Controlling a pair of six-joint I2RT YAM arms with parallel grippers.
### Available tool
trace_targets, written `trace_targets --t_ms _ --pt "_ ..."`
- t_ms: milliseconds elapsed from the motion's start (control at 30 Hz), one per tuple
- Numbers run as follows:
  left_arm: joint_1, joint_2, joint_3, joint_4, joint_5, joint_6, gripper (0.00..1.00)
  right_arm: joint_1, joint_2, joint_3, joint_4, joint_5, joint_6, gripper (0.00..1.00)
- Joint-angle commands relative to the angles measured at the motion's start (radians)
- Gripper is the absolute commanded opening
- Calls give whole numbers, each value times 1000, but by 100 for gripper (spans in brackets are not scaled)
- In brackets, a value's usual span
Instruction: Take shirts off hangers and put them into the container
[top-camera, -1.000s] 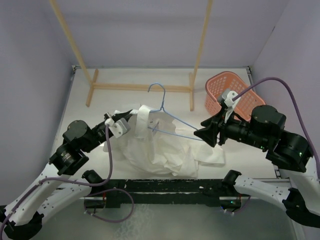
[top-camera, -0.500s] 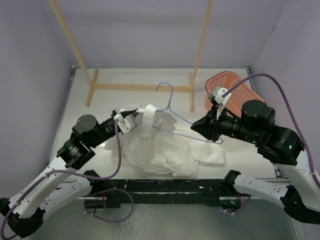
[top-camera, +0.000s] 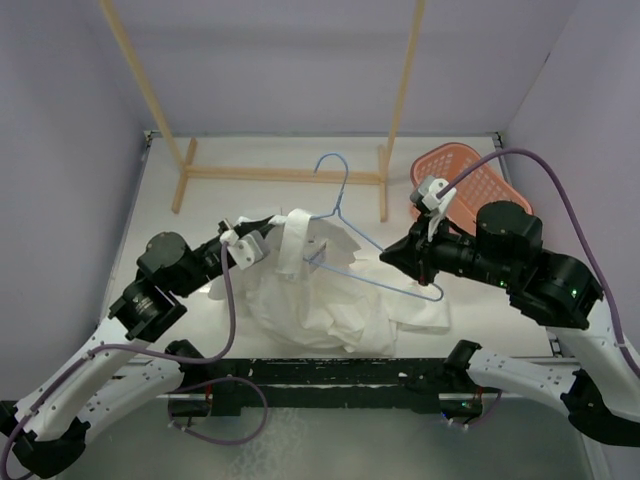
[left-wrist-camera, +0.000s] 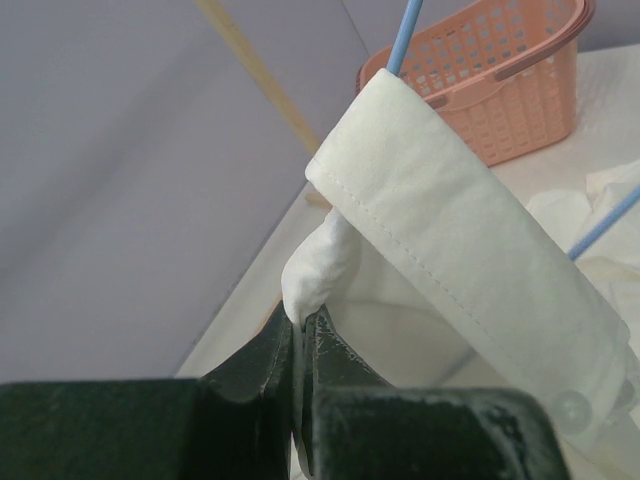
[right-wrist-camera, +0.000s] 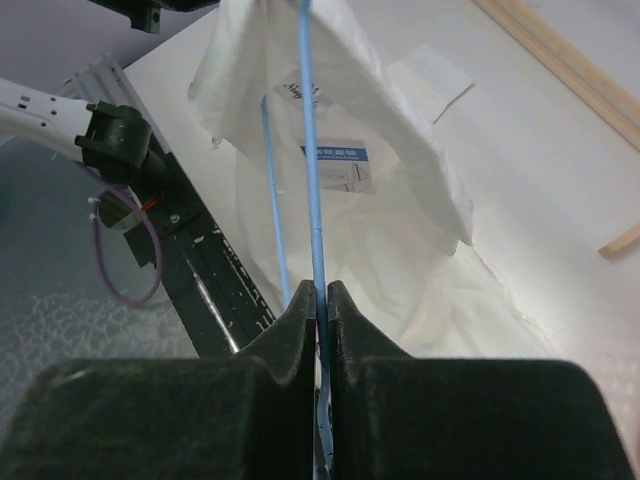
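The white shirt (top-camera: 320, 295) lies crumpled on the table, its upper part still draped over the light-blue hanger (top-camera: 345, 210). My left gripper (top-camera: 262, 237) is shut on a pinched fold of the shirt (left-wrist-camera: 330, 255) at its left side (left-wrist-camera: 303, 315). My right gripper (top-camera: 392, 257) is shut on the hanger's wire (right-wrist-camera: 310, 150), which runs straight out from between the fingers (right-wrist-camera: 321, 290). The shirt's neck label (right-wrist-camera: 338, 165) shows beyond it. The orange-pink container (top-camera: 470, 185) stands at the back right, behind my right arm, and appears as well in the left wrist view (left-wrist-camera: 500, 80).
A tan wooden rack stands at the back, with two slanted poles (top-camera: 405, 90) and a floor crossbar (top-camera: 280, 175). The hanger's hook (top-camera: 335, 165) rises just in front of that crossbar. Black rails (top-camera: 330, 370) run along the near table edge.
My right gripper has closed on the hanger wire and hardly moved. The hook has shifted right and away. My left gripper stays shut on the shirt.
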Motion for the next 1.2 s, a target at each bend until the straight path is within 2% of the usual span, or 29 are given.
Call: trace_targets --t_ms 0,67,100,133,167,200,233,267,467,633,767,933,1167 --pt "4 2 38 87 13 -17 0 0 0 -4 46 7 -5 0" --pt "5 22 37 88 -33 -21 0 0 -4 -2 49 35 8 0" --pt "5 35 38 90 -63 -30 8 0 -5 2 45 47 12 0" --pt "5 48 37 96 -91 -40 26 0 -7 4 41 59 17 0" --pt "4 63 36 103 -120 -48 38 0 -7 6 38 69 22 0" --pt "5 81 39 107 -152 -62 59 0 -7 10 31 79 26 0" --pt "4 91 41 115 -178 -82 91 0 -6 14 23 88 29 0" --pt "5 100 44 118 -195 -88 100 1 -4 19 13 100 32 0" --pt "5 90 87 80 -233 -122 99 0 11 80 -107 167 48 0" --pt "4 82 124 35 -263 -128 99 0 77 264 -340 329 55 0" --pt "5 87 115 31 -267 -139 99 0 101 345 -383 340 47 0" --pt "5 84 118 -36 -240 -177 99 0 97 302 -245 422 52 0" --pt "5 36 -17 34 -221 -216 99 -1 263 357 3 679 -31 0"
